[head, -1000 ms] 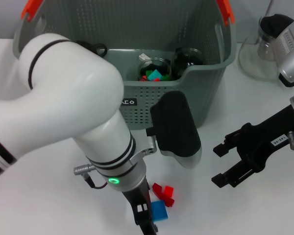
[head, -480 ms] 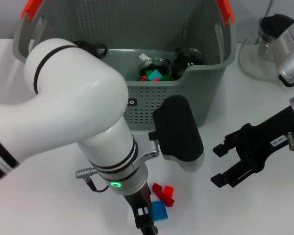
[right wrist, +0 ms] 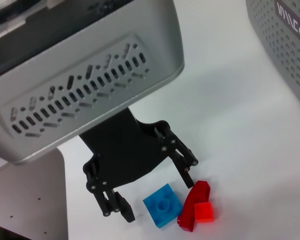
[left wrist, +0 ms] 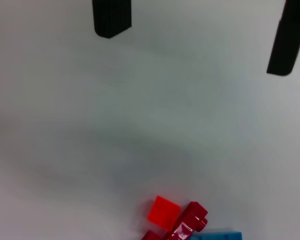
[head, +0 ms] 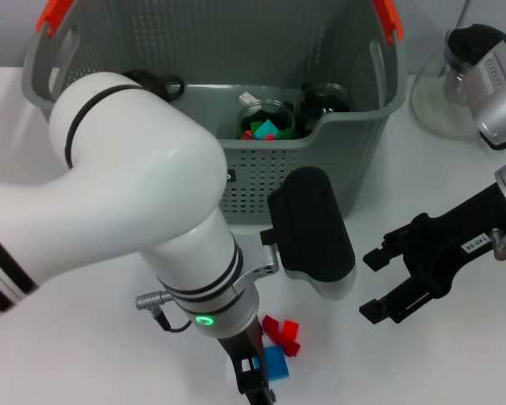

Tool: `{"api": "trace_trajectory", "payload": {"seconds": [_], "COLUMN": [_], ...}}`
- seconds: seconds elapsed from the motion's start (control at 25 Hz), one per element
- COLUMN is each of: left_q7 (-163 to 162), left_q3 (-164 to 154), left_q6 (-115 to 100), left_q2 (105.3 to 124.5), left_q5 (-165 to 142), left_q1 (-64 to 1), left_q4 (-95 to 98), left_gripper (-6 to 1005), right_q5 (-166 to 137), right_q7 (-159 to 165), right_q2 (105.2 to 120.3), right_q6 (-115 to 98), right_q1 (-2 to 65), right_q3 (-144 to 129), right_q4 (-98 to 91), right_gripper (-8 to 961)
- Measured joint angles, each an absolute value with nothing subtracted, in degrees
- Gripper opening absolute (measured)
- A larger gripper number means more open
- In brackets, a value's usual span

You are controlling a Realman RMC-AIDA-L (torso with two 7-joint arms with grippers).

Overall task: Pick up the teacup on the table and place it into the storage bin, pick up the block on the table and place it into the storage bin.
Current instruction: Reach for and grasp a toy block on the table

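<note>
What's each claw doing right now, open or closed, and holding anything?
Left claw: open, empty, over the blue block and red blocks.
Right claw: open, empty, hovering above the table.

Storage bin (head: 320, 160) at the table's (head: 84, 354) back, blocks (head: 278, 342) before it, near edge

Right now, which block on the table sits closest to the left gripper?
The blue block, lying between the open left gripper's fingers; the red blocks lie beside one finger.
</note>
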State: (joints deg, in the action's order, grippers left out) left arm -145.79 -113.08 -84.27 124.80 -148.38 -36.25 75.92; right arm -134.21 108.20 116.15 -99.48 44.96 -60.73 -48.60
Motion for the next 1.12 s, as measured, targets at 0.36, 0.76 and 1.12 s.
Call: {"api": "trace_trajectory", "payload": {"seconds": [0.36, 0.76, 1.12], "left_q7": [-146.82, -147.45, -148.78], "left_q3": [-114.04, -114.1, -114.62], "left_q6": [-83.61, -83.57, -82.76], "left_q2": [124.8, 124.8, 124.8], "left_q5": [-148.52, -148.18, -148.52], "left_q1": [-36.96, -37.39, -37.74], "left_q4": [75.25, 75.13, 74.89], "left_gripper": [821, 789, 653], "right_q5": [-134.21, -134.21, -134.21], "right_q7": [108.36, 108.32, 108.51], "right_q2": [116.19, 116.19, 116.19], "right_q6": [-99.28, -98.77, -98.77], "right_q1": [45.08, 45.09, 45.18], "right_q3": [-60.73, -60.73, -60.64], "right_q4": [-48.75, -48.79, -48.82], "right_gripper": [939, 938, 938]}}
